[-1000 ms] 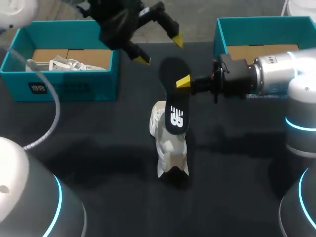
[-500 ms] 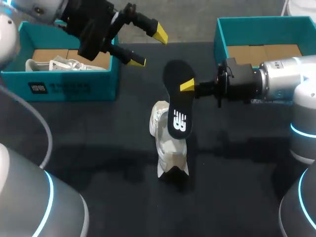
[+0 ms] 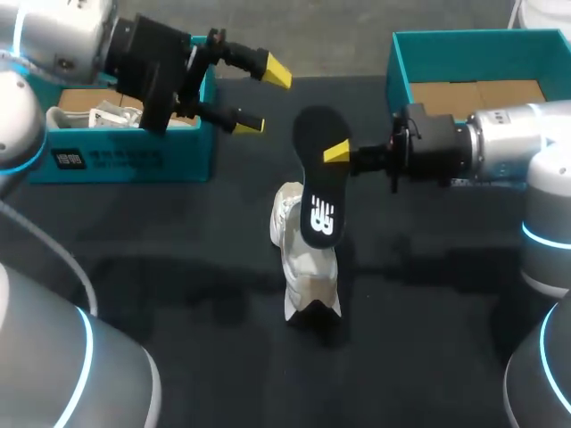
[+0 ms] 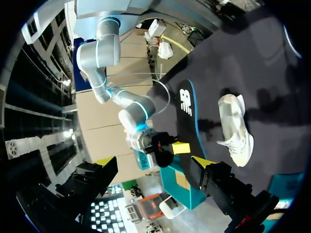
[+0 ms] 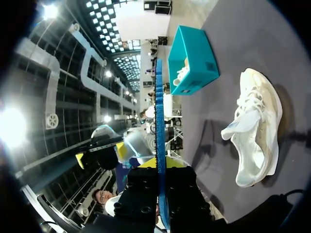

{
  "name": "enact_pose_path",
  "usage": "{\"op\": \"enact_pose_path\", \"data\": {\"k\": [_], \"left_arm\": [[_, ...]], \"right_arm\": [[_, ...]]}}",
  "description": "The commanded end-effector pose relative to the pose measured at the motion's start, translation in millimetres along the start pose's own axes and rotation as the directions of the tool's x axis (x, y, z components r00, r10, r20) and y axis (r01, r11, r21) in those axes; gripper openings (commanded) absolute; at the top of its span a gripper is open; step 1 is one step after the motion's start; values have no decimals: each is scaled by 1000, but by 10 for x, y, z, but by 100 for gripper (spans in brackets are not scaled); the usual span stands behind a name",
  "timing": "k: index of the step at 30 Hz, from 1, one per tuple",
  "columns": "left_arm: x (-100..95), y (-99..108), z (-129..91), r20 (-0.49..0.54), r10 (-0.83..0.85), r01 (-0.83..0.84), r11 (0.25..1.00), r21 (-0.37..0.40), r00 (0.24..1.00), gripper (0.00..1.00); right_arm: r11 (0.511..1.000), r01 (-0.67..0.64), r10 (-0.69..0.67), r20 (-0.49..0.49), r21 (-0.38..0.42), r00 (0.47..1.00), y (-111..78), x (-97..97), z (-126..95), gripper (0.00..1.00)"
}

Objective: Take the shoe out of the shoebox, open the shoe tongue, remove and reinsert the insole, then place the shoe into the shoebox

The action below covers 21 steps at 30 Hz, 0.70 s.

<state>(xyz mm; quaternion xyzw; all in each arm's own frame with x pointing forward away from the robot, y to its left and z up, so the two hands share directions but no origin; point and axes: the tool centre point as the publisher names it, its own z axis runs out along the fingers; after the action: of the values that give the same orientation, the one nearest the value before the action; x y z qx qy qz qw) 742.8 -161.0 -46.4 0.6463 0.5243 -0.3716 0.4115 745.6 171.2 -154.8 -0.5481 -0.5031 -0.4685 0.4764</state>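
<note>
A white shoe (image 3: 303, 267) lies on the black table, toe toward the back edge; both wrist views show it too (image 4: 236, 127) (image 5: 255, 126). Above it hangs the black insole (image 3: 319, 178), near upright. My right gripper (image 3: 337, 153) comes in from the right and is shut on the insole's upper half. The right wrist view shows the insole (image 5: 159, 111) edge-on between that gripper's (image 5: 161, 171) fingers. My left gripper (image 3: 261, 98) stands open and empty, above the table beside the left shoebox (image 3: 116, 156), well left of the insole (image 4: 187, 116).
The teal left shoebox (image 5: 192, 60) at the back left holds another white shoe (image 3: 98, 116). A second teal shoebox (image 3: 397, 62) stands at the back right, behind my right arm, and shows (image 4: 177, 182) in the left wrist view.
My left arm has drawn back to the left, from above the insole's far end to beside the left shoebox, still open. The right gripper and insole have barely shifted.
</note>
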Motion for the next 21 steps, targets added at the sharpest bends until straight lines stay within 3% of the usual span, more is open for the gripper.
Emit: {"op": "enact_pose_path", "data": {"k": [1,7,13,21], "left_arm": [[168,-80,2,142,1,3,1000,-23,990,100],[287,-121,12,187,-23,24,1000,0,982,100],[429,-206,79,167,-50,48,999,18,985,100],[494,-206,178,224,-74,83,996,-30,972,100]], "right_arm": [[1000,1,-1,3,-13,1000,-33,7,-41,0],[1000,2,-2,4,-31,1000,-4,15,-106,0],[997,9,-9,0,-71,1000,9,64,-181,0],[994,2,-5,-30,-105,1000,1,121,-177,0]]}}
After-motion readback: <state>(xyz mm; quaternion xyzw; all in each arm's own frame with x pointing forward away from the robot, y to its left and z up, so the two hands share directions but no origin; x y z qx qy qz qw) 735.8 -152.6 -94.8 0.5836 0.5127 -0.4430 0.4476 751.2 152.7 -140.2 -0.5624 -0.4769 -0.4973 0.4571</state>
